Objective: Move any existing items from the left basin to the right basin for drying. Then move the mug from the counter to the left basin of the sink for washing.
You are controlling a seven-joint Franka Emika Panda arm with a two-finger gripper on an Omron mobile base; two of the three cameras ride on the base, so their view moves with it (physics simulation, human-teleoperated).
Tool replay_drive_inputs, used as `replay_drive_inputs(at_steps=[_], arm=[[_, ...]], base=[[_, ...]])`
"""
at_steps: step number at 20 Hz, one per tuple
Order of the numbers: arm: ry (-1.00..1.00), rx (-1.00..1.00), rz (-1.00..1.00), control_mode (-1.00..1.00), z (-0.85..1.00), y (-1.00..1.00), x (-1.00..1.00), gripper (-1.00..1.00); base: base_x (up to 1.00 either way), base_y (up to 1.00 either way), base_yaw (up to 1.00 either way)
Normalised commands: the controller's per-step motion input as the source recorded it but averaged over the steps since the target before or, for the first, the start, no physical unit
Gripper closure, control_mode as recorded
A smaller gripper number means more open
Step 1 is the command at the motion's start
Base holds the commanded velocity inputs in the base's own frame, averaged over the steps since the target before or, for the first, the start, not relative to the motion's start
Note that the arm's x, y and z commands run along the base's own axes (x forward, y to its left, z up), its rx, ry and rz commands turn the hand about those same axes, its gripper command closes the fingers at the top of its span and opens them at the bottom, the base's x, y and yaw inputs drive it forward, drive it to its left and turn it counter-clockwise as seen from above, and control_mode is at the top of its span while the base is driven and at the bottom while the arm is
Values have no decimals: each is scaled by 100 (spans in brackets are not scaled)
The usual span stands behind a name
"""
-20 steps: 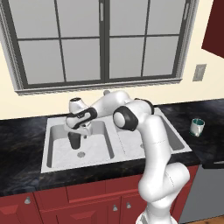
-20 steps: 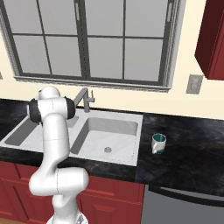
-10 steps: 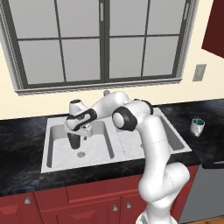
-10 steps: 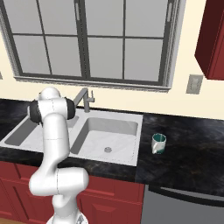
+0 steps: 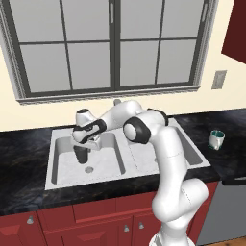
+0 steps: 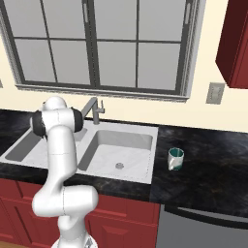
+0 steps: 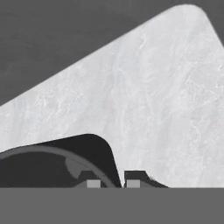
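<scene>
change: since the earlier frames the gripper (image 5: 80, 153) has stayed in place over the left basin (image 5: 60, 166); the base views have not shifted.
fingers: in the hand view the two tips sit close together with the tumbler (image 7: 57, 164) wall between them, one tip inside the rim and one outside. i judge this a pinch on the rim.
tumbler: upright in the left basin, just behind the drain hole (image 5: 88, 169), directly under the hand; its long axis is vertical.
key relation: the right basin (image 6: 123, 152) lies across the divider, on the mug's side of the tumbler. the lift must go straight up along the tumbler's axis, then sideways over the divider.
mug: on the counter (image 5: 230, 144), close beside the sink (image 5: 122, 178), beyond the right basin (image 5: 216, 140).
surface: pale grey basin floor, smooth; black glossy stone around the sink.
room: window above the faucet (image 6: 95, 109), red cabinets below.
risk: a rim pinch may let the tumbler tilt.
</scene>
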Motion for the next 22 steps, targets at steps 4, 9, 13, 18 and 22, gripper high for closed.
replay_drive_inputs(at_steps=[4,9,13,18,22], arm=[[-6,0,0,-100,0,1,-21,100],[-10,0,-1,-100,17,0,-37,100],[-8,0,-4,-100,32,-1,-44,100],[-3,0,-3,-100,43,-8,-29,100],[0,0,-5,-100,48,-18,-16,100]], base=[[0,0,0],[0,0,0],[0,0,0],[0,0,0],[0,0,0]])
